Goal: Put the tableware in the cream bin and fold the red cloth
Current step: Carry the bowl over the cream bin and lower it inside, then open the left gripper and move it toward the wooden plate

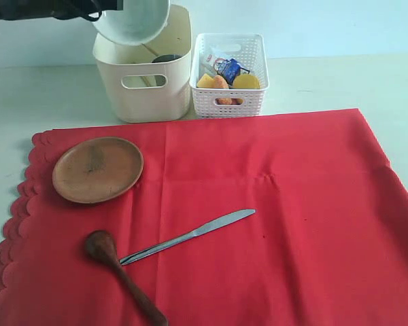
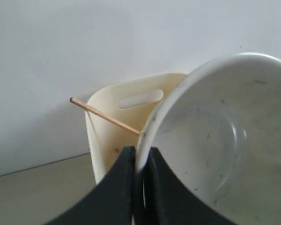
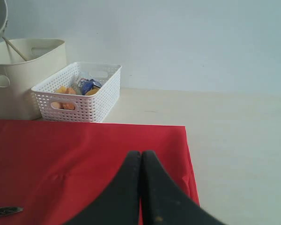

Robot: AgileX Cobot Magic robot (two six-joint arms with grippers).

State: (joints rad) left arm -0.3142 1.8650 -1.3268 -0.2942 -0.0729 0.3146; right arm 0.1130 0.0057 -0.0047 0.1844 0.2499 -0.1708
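My left gripper [image 2: 141, 152] is shut on the rim of the white speckled bowl [image 2: 225, 140], which hangs tilted over the cream bin [image 1: 144, 81]. The bowl [image 1: 132, 20] covers the bin's back left corner. Inside the bin a pale chopstick [image 2: 105, 117] leans against the wall, beside a dark round cup [image 1: 166, 59]. The red cloth [image 1: 258, 217] lies flat, carrying the brown plate [image 1: 98, 169], the dark wooden spoon [image 1: 119, 272] and the metal knife [image 1: 187, 236]. My right gripper [image 3: 141, 154] is shut and empty above the cloth's right part.
A white lattice basket [image 1: 229, 75] with food and a blue-and-white carton stands right of the cream bin. The pale tabletop [image 3: 239, 140] extends past the cloth's right edge. A white wall rises behind the bins.
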